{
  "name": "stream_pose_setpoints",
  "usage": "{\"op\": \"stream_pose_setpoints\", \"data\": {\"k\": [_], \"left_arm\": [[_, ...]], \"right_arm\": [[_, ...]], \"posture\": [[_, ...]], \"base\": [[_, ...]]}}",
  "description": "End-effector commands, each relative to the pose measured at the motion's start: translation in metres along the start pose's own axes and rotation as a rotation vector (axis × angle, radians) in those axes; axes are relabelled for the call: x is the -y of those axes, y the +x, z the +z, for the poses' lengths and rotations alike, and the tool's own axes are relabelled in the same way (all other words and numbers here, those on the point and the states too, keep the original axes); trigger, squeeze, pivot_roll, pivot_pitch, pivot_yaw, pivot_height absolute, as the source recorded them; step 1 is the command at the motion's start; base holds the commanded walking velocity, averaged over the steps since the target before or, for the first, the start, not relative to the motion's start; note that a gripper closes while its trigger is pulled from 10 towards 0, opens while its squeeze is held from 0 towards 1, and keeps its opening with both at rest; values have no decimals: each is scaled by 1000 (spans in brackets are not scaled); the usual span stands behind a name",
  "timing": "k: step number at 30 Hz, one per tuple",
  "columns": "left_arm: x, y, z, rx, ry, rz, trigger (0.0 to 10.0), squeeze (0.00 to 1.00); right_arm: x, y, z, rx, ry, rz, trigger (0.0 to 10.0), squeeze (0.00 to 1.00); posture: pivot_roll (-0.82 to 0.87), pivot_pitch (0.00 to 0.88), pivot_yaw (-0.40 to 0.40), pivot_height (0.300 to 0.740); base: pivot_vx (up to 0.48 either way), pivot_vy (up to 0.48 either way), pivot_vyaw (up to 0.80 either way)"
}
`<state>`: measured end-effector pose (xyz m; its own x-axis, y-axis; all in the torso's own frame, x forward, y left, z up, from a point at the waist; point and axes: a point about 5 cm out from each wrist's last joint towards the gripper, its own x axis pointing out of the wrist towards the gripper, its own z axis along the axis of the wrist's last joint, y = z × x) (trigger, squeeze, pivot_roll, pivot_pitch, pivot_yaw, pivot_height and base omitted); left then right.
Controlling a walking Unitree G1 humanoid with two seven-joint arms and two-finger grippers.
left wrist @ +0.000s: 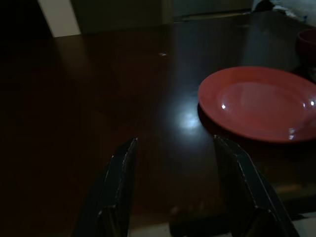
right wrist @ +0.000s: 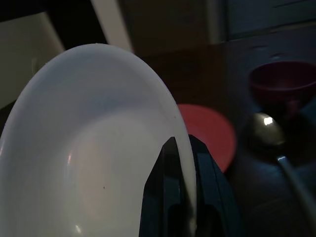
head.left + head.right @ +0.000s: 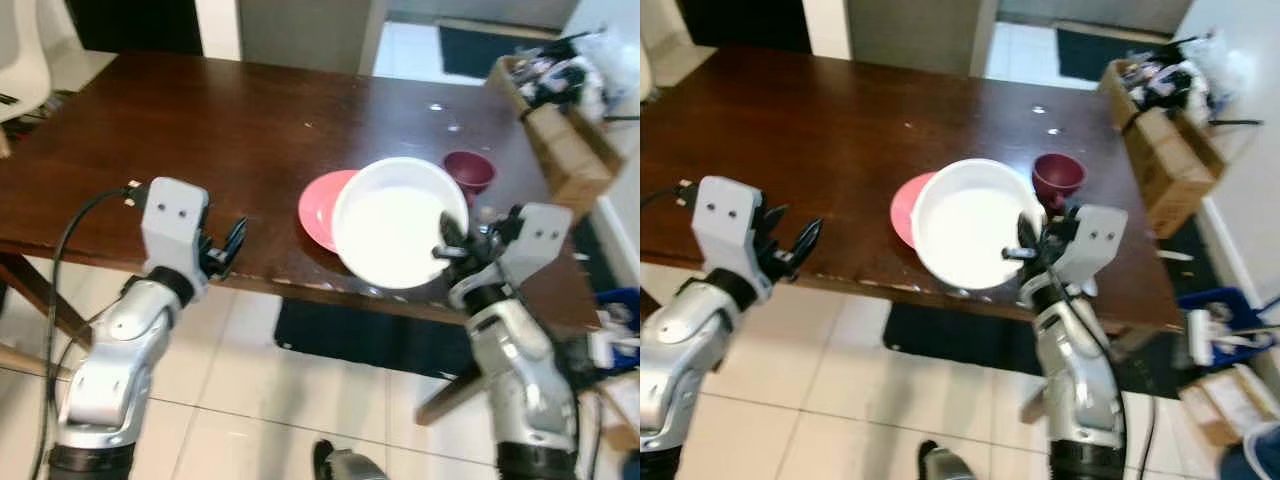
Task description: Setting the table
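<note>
One white bowl point(image 3: 400, 222) is clamped at its rim in the right pincer point(image 3: 449, 243), partly over the red plate point(image 3: 322, 205); the left pincer point(image 3: 228, 246) hovers apart at the table point(image 3: 200, 130) edge, farther off.

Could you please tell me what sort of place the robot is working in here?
Most likely a home dining area: a dark wooden table on a tiled floor, set with a red plate and small bowl, while the right gripper holds a white bowl.

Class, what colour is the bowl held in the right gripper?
White bowl, clearest in the left eye view.
</note>
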<state>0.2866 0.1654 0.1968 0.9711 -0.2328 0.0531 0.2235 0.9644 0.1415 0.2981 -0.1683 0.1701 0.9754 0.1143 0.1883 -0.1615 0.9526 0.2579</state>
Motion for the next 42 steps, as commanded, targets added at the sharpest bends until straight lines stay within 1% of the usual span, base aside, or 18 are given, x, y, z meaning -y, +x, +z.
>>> {"op": "stream_pose_setpoints", "data": {"k": [1, 35, 39, 42], "left_arm": [[1, 0, -3, -14, 0, -1, 10000, 0], [0, 2, -2, -15, 4, -2, 10000, 0], [1, 3, -3, -20, -10, 0, 10000, 0], [1, 3, -3, -17, -3, 1, 10000, 0]], "right_arm": [[0, 0, 1, 7, 2, 2, 10000, 0], [0, 2, 0, 12, 10, -2, 10000, 0], [0, 2, 0, 11, 16, -8, 10000, 0], [0, 2, 0, 10, 20, -9, 10000, 0]], "posture": [[-64, 45, 30, 740], [-61, 41, 39, 740], [-60, 41, 39, 740], [-60, 39, 37, 740]], "base": [[-326, 0, 0], [-317, 0, 0], [0, 0, 0], [0, 0, 0]]}}
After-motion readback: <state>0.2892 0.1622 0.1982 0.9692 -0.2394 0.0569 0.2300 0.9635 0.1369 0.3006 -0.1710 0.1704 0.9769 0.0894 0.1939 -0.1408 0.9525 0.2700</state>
